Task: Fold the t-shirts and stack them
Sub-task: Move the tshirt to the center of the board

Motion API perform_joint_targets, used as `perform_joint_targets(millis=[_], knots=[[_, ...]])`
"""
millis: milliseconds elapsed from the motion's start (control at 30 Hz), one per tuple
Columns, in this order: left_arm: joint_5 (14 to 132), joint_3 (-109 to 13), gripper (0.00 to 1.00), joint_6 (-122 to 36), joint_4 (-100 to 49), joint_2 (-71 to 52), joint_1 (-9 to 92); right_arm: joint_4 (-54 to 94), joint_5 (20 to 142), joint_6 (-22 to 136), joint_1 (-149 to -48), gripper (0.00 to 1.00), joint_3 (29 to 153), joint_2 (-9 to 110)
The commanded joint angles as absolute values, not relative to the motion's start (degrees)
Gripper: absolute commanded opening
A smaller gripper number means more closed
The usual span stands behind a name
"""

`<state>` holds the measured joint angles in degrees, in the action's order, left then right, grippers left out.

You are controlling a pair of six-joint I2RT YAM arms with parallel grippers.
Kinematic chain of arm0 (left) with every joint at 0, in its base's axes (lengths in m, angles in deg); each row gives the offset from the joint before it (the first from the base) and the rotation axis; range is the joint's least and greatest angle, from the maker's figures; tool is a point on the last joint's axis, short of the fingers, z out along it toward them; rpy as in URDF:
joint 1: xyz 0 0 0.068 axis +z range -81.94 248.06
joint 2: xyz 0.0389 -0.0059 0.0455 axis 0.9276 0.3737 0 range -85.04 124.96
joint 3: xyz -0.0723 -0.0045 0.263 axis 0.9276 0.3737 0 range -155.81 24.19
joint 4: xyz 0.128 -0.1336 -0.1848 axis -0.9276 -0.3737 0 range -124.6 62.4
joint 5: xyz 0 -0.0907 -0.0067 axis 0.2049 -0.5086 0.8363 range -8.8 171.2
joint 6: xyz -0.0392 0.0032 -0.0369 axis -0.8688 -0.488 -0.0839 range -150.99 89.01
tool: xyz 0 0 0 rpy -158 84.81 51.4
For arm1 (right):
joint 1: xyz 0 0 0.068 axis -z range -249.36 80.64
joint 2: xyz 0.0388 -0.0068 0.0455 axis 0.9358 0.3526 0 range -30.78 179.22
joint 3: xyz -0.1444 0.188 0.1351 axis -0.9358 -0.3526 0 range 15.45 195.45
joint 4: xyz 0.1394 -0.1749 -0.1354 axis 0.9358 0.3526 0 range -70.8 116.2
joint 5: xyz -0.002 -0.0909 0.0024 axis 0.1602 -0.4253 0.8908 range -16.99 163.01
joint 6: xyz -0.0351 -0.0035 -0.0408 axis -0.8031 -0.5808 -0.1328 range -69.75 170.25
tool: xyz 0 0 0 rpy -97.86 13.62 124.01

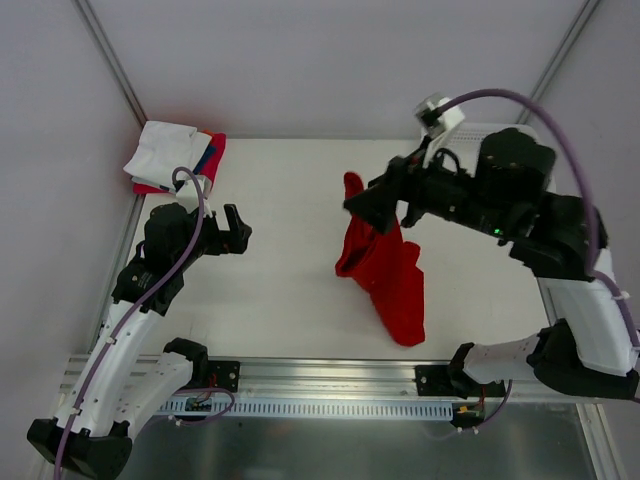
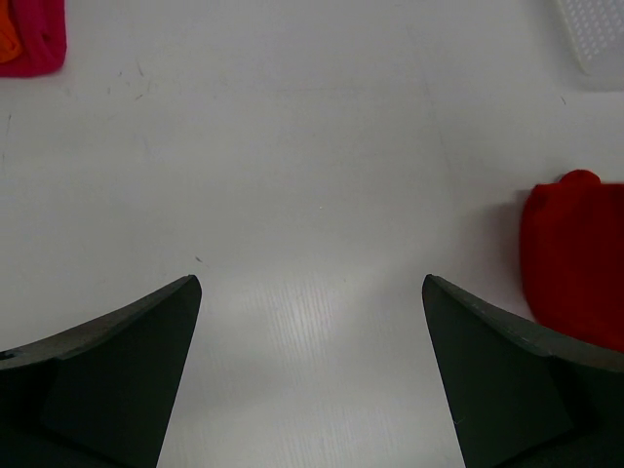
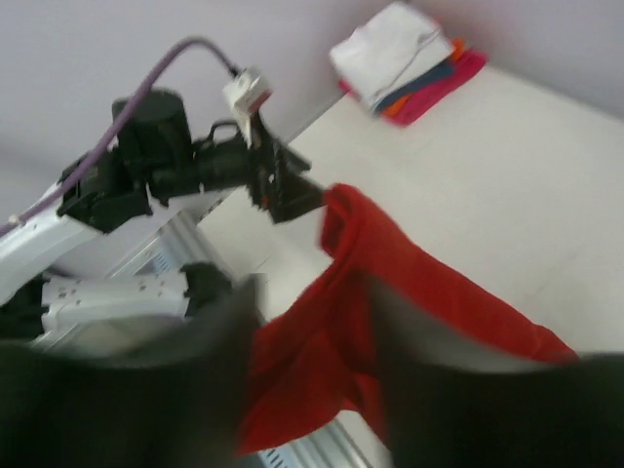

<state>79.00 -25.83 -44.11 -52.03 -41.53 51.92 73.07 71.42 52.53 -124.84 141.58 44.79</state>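
A bright red t-shirt (image 1: 385, 270) hangs bunched at my right gripper (image 1: 362, 207), which is opening and letting go of its upper edge above the table; its lower end reaches toward the front edge. In the right wrist view the red t-shirt (image 3: 409, 292) drapes between the blurred dark fingers (image 3: 205, 380). A stack of folded shirts (image 1: 172, 156), white on top with blue, orange and pink-red beneath, lies at the back left corner; it also shows in the right wrist view (image 3: 405, 60). My left gripper (image 1: 236, 231) is open and empty over bare table, right of the stack. The left wrist view shows the red t-shirt's edge (image 2: 575, 258).
A white mesh basket corner (image 2: 595, 34) shows at the top right of the left wrist view. A metal rail (image 1: 330, 375) runs along the table's front edge. White walls close in the back and sides.
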Motion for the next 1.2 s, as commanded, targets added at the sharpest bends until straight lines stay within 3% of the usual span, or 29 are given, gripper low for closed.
perform_joint_targets(millis=[0,133,233,533,667,700,833,1033,1167], knots=[[80.8,-27.0,0.99,-42.9,-51.8,-42.6,51.8,69.4,83.4,57.4,-126.8,0.99,125.8,45.8],[80.8,-27.0,0.99,-43.0,-51.9,-42.9,51.8,52.6,82.8,63.2,-132.4,1.0,100.8,42.6],[80.3,-27.1,0.99,-43.1,-51.9,-42.7,51.8,46.8,81.4,66.8,-134.6,1.0,91.6,43.0],[78.8,-27.2,0.99,-43.3,-51.8,-44.3,51.8,55.7,66.7,68.2,-139.7,0.99,92.7,47.2],[65.9,-27.0,0.99,-43.9,-49.1,-42.1,51.6,69.4,40.6,74.3,-139.8,0.99,91.5,43.6],[59.0,-27.2,0.99,-44.5,-48.7,-40.4,51.5,74.2,37.4,76.5,-138.3,0.99,90.1,42.6],[51.1,-31.1,0.99,-48.6,-48.6,-28.8,46.4,73.2,37.1,81.4,-130.5,1.0,78.4,35.0],[67.4,-37.0,0.99,-52.0,-48.3,-17.5,27.5,66.1,40.9,82.5,-124.8,0.99,65.6,22.5],[76.6,-38.0,0.99,-54.5,-48.1,-10.8,22.4,66.5,43.1,81.1,-122.4,1.0,64.0,20.5]])
